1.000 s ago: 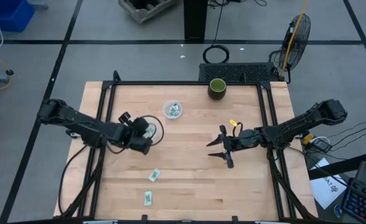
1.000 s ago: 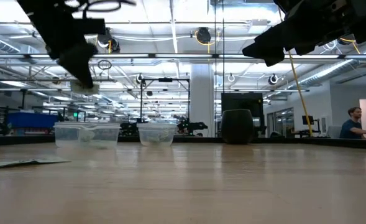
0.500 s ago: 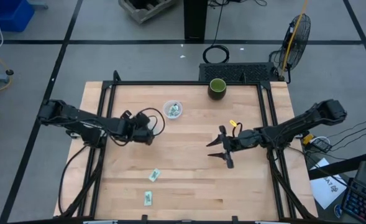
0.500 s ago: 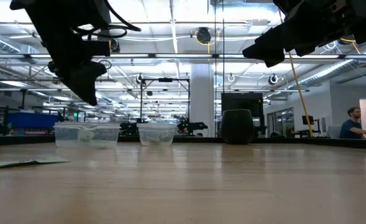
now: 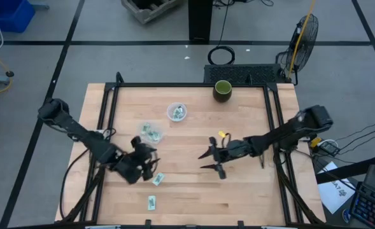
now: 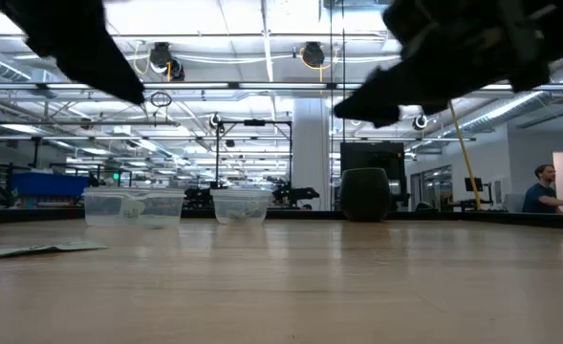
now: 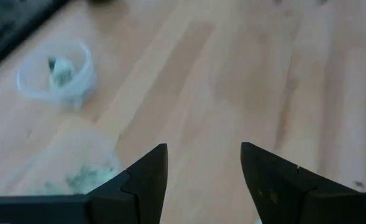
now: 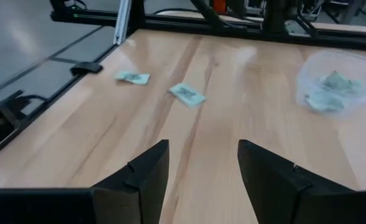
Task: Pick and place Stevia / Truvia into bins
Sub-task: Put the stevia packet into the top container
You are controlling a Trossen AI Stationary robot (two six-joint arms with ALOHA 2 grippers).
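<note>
Two Stevia sachets lie flat on the table near its front edge, one [image 5: 158, 179] close by my left gripper and one [image 5: 151, 203] nearer the edge; the right wrist view shows both [image 8: 186, 93] [image 8: 133, 77]. The clear tub [image 5: 150, 132] and the round cup [image 5: 177, 112] each hold sachets. My left gripper [image 5: 146, 167] [image 7: 202, 174] hovers open, nearer the front edge than the tub, with nothing between its fingers. My right gripper [image 5: 211, 159] [image 8: 201, 168] is open and empty above the table's middle.
A dark green cup [image 5: 222, 90] stands at the table's far edge. Black frame rails [image 5: 108, 114] run along the table's left and right sides. Bare wood [image 5: 193, 191] lies between my right gripper and the front edge.
My left gripper has opened above the clear tub, then swung away toward the table's near edge, leaving the tub uncovered with sachets inside. My right gripper has moved toward the table's left and a little nearer, still open.
</note>
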